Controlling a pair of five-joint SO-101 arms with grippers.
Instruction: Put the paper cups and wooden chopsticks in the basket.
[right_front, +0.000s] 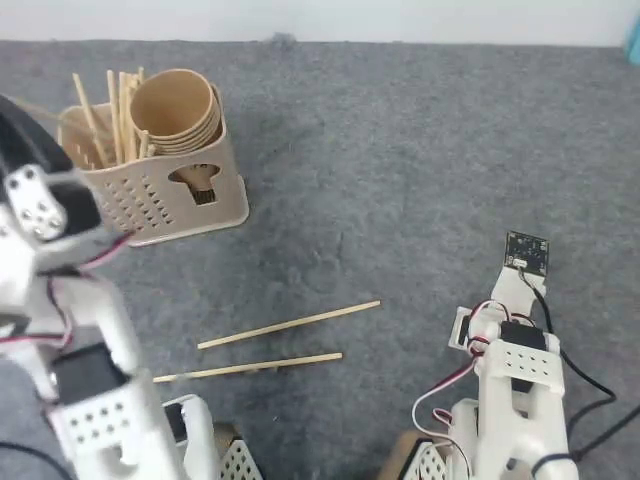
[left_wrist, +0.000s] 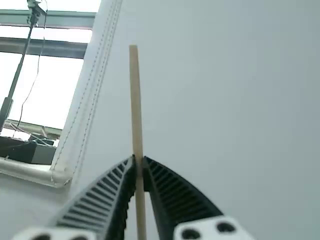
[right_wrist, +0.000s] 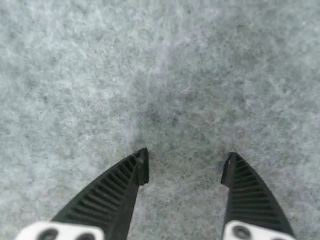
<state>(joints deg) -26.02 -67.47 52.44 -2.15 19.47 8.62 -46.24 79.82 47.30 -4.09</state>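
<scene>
L claw clamps stick: light, stiff, prob slippery; grip mid-shaft. R claw wide. Basket at 10 o'clock.

The tan basket with little holes stands at the far left of the grey carpet. A stack of brown paper cups leans inside it. A bunch of wooden chopsticks stands beside the cups. One loose chopstick lies flat on the carpet, and the other loose chopstick lies near it, closer to the arms. The left gripper pinches a last chopstick.
</scene>
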